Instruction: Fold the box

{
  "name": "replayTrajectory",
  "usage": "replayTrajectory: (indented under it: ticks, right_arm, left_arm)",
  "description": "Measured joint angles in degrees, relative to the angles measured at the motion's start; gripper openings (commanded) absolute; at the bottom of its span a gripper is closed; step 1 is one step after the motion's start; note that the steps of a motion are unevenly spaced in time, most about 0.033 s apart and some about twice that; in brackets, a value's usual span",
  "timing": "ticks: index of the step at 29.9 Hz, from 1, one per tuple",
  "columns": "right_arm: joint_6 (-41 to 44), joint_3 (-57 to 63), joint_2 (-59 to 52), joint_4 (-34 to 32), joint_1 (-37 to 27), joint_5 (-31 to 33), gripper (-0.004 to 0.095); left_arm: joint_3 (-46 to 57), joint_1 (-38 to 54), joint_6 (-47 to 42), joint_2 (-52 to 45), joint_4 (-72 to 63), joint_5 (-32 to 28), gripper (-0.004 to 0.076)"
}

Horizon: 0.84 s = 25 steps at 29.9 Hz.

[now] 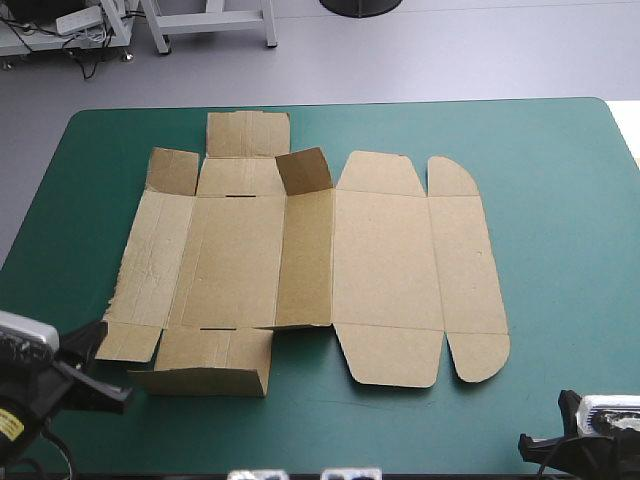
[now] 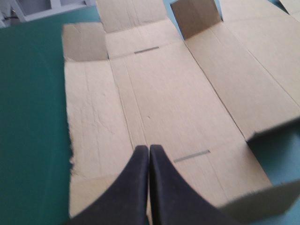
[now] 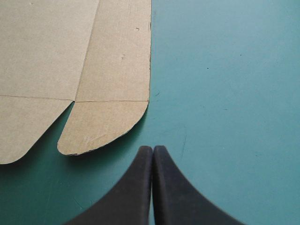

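Observation:
The brown box (image 1: 300,260) lies as a cut sheet, mostly flat, in the middle of the teal-green table. One small flap (image 1: 303,170) at its far side stands up, and the near flap (image 1: 205,380) is partly raised. My left gripper (image 1: 105,385) sits at the near left corner of the sheet; in the left wrist view that gripper (image 2: 149,149) is shut, its tips over the box (image 2: 159,98) near a slot. My right gripper (image 1: 545,445) is at the near right of the table. In its own view the gripper (image 3: 153,149) is shut, just short of the rounded flap (image 3: 101,124).
Bare teal-green cover (image 1: 560,180) stretches to the right of the sheet and along the near edge (image 1: 400,430). The cover (image 3: 225,84) beside the box's right edge is open in the right wrist view.

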Motion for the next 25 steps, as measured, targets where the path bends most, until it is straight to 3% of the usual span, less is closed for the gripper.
replayTrajectory:
  ticks: [6,16,20,25]
  right_arm:
    - [0.00,0.00,0.00,0.00,0.00,0.00,-0.0005]
    - [0.00,0.00,0.00,0.00,0.00,0.00,-0.0005]
    - [0.00,0.00,0.00,0.00,0.00,0.00,-0.0005]
    - [0.00,0.00,0.00,0.00,0.00,0.00,-0.0005]
  left_arm:
    - [-10.45,0.00,-2.18,16.50,9.52,-5.57,-0.0009]
    - [-24.11,1.17,-10.11,41.62,18.91,-6.38,0.0013]
    - [-28.05,7.49,-10.08,48.06,14.96,-5.40,0.0015]
    - [-29.91,22.34,-0.13,53.03,-2.66,-3.42,0.0015]
